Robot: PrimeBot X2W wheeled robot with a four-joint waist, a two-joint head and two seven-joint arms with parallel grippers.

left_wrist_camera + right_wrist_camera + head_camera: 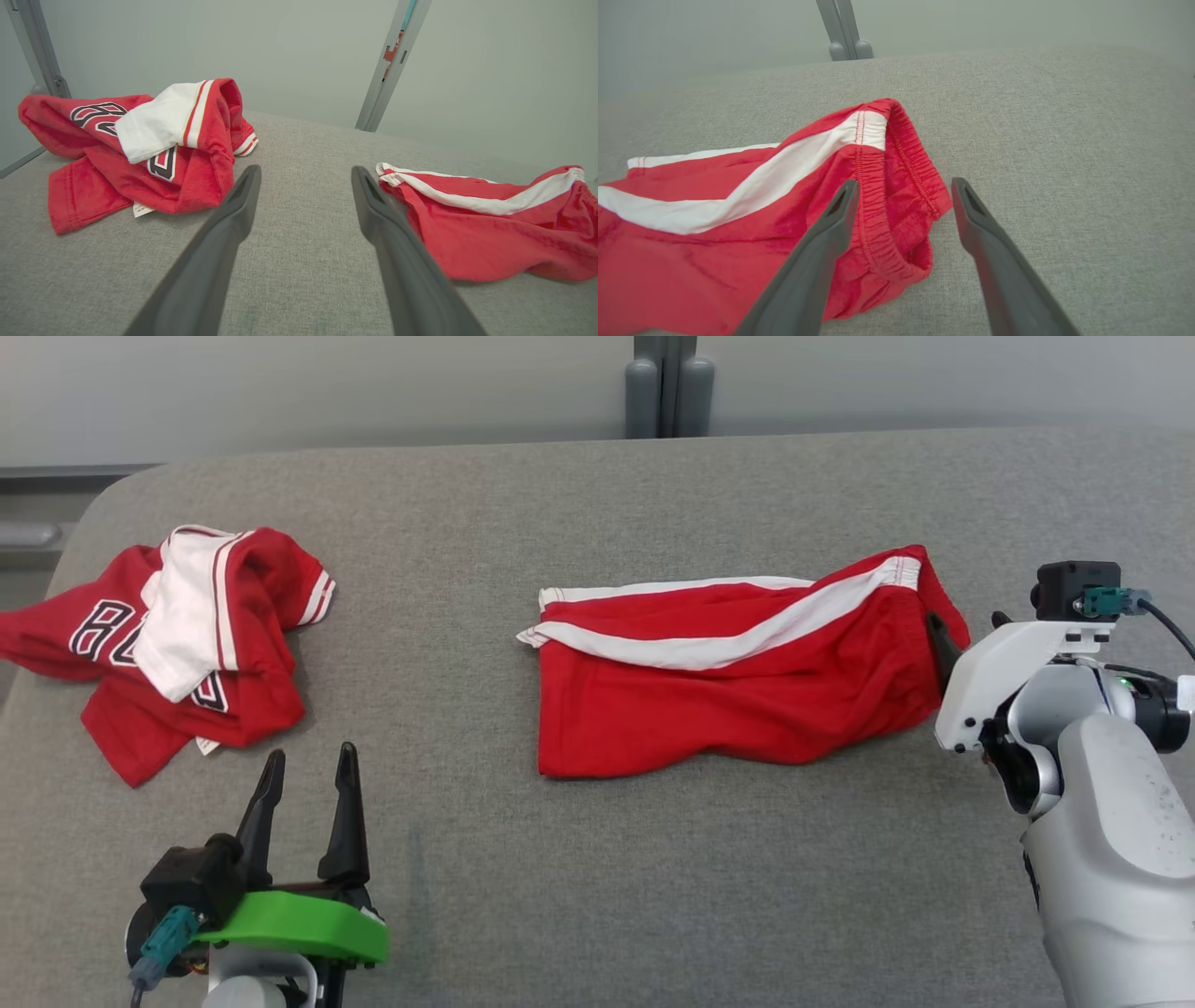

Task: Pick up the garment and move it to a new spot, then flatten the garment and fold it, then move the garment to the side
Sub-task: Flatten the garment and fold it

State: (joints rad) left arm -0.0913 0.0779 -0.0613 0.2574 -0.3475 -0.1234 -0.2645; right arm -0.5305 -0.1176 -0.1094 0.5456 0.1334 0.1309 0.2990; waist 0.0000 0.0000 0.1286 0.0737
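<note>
The garment, a pair of red shorts (728, 709) with white side stripes, lies folded flat in the middle of the grey padded surface (560, 504). Its elastic waistband (901, 186) points right. My right gripper (966, 621) is open at that end, and in the right wrist view the right gripper (904, 182) straddles the waistband corner, one finger over the cloth and one over bare padding. My left gripper (312, 753) stands open near the front left with nothing between its fingers. In the left wrist view the left gripper (306, 169) points between the shorts (490, 228) and a jersey.
A crumpled red and white jersey (177, 644) with dark lettering lies at the far left, partly over the surface's rounded edge; it also shows as the jersey (140, 149) ahead-left of my left fingers. A grey post (667, 383) stands behind the surface against a pale wall.
</note>
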